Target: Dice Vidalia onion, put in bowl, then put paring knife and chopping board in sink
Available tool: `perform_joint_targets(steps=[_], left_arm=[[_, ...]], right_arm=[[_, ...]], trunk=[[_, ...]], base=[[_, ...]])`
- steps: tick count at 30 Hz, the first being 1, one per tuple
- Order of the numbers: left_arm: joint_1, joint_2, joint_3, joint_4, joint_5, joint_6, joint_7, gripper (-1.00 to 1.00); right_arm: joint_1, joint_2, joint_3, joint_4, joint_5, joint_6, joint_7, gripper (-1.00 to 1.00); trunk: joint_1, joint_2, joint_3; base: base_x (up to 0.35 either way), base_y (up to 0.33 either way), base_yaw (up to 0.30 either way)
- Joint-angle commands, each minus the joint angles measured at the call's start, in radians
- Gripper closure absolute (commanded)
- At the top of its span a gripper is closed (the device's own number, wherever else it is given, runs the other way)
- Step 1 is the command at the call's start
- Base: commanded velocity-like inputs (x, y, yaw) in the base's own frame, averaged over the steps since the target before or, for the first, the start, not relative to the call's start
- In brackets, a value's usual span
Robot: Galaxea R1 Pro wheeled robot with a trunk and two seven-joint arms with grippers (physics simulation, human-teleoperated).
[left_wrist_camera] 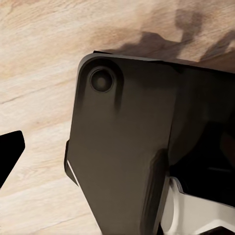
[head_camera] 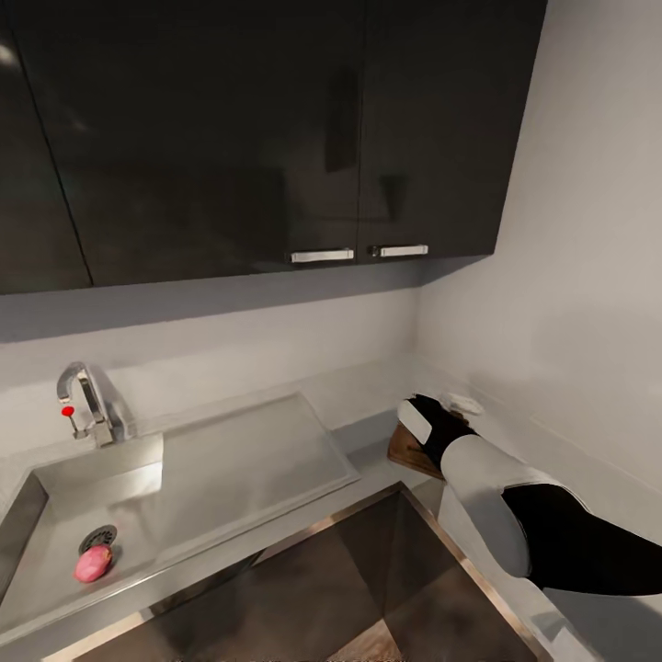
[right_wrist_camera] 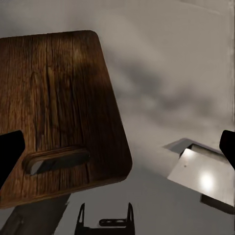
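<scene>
Pink Vidalia onion (head_camera: pixel 93 563) down in the sink (head_camera: pixel 230 460), just beside the round drain (head_camera: pixel 97 537), near the basin's front wall. Flat steel drainboard alongside the basin, bare and open; angular tap (head_camera: pixel 87 397) with a red dot at the back rim. Grey bench (head_camera: pixel 368 432) running on past the drainboard into the corner, bounded by pale walls behind and at the side. Dark wall cabinets (head_camera: pixel 276 129) hanging above, two short metal handles along their lower edge.

Right arm stretched to the corner, right gripper (head_camera: pixel 425 425) over the dark brown chopping board (head_camera: pixel 405 452), of which only one corner peeks out from under the wrist in the head view. From the right wrist view: board (right_wrist_camera: pixel 58 112) lying flat on the bench, rounded corners, slot-shaped handle hole near the end closest to the camera, wood grain lengthwise. Right gripper (right_wrist_camera: pixel 117 147) released, fingertips (right_wrist_camera: pixel 10 152) spread wide at either edge of the view, one over the board's edge, the other over bare bench. Open grey bench beside the board; a small pale object (right_wrist_camera: pixel 203 178) lying well off to one side, too unclear to name.

Left gripper (left_wrist_camera: pixel 10 152): one dark fingertip against pale wood-grain flooring (left_wrist_camera: pixel 39 58), beside a dark body panel of the robot (left_wrist_camera: pixel 127 147); whether spread or closed cannot be told.

No readable writing or brand marks anywhere.
</scene>
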State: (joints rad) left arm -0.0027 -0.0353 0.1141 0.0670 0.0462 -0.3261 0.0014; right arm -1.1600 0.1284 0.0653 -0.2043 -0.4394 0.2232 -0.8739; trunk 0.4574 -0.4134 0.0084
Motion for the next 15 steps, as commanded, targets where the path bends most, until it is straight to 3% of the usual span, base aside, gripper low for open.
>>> perform_joint_targets(steps=[1, 15], left_arm=[[0.0, 0.0, 0.003, 0.002, 0.004, -0.005, 0.0, -1.0], [0.0, 0.0, 0.003, 0.002, 0.004, -0.005, 0.002, -1.0]], right_arm=[[0.0, -0.002, 0.007, -0.001, -0.004, 0.007, -0.005, -1.0], [0.0, 0.004, 0.008, -0.001, -0.007, -0.027, -0.005, -1.0]], trunk=[[0.0, -0.001, -0.002], [0.0, -0.001, -0.013]], base=[[0.0, 0.0, 0.0], [0.0, 0.0, 0.0]])
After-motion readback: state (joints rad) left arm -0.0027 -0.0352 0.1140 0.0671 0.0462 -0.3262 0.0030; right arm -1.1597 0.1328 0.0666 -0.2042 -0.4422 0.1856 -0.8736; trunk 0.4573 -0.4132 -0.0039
